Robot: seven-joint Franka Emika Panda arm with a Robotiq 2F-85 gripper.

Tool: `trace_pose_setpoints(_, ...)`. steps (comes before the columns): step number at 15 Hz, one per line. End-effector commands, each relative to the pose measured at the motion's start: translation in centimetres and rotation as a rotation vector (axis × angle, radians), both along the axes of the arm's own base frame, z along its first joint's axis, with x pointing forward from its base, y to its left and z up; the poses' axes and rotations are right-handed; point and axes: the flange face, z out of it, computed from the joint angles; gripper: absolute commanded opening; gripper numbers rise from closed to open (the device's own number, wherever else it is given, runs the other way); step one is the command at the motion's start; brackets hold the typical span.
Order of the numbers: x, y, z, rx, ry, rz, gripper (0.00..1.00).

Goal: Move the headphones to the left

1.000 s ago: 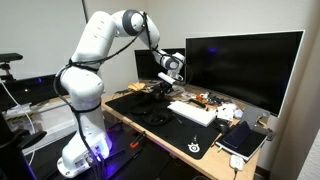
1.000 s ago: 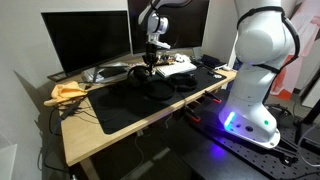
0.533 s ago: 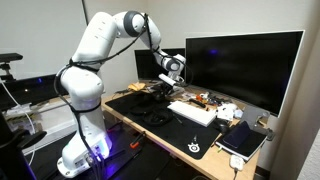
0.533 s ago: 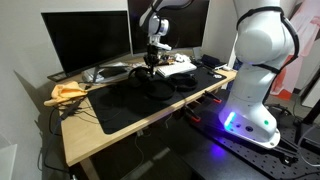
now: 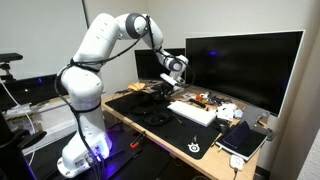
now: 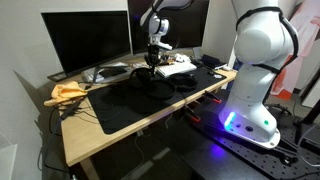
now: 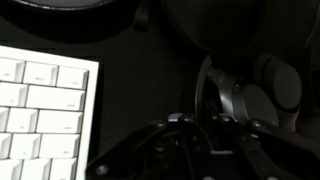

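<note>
1. We see the gripper (image 5: 165, 90) hanging low over the black desk mat (image 6: 120, 108), just in front of the large monitor (image 5: 245, 65) and near the end of the white keyboard (image 5: 192, 112).
2. In the wrist view the headphones (image 7: 240, 95) lie on the mat to the right of the keyboard. Two rounded ear cups show with a grey metallic hinge piece. The cups are apart from the keyboard edge, with bare mat between them.
3. In an exterior view a dark rounded shape (image 6: 160, 88) on the mat just below the gripper looks like the same headphones (small and dark against the mat, so we cannot trace the band).
4. Gripper state: the exterior views are too small, but the wrist view shows dark linkage along the bottom edge. The fingers are nearly closed, most likely on the headphones.
5. The mat sits on a wooden desk (image 6: 80, 140). A yellow cloth (image 6: 68, 92) lies at the desk's far end, well apart from the gripper, and a dark notebook (image 5: 245, 138) lies beyond the keyboard.
</note>
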Motion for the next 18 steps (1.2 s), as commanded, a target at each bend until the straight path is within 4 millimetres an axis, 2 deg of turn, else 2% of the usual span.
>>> trace_pose_setpoints(1, 1.0, 0.3, 0.3, 0.034, 0.060, -0.013, 0.04)
trace_pose_setpoints(10, 3.7, 2.1, -1.2, 0.053, 0.097, -0.037, 0.04)
trace_pose_setpoints(12, 4.0, 2.2, -1.2, 0.048, 0.093, -0.043, 0.42)
trace_pose_setpoints(15, 4.2, 2.1, -0.4, 0.045, 0.069, -0.044, 0.65)
trace_pose_setpoints(18, 3.4, 1.8, 0.8, 0.035, 0.034, -0.036, 0.85)
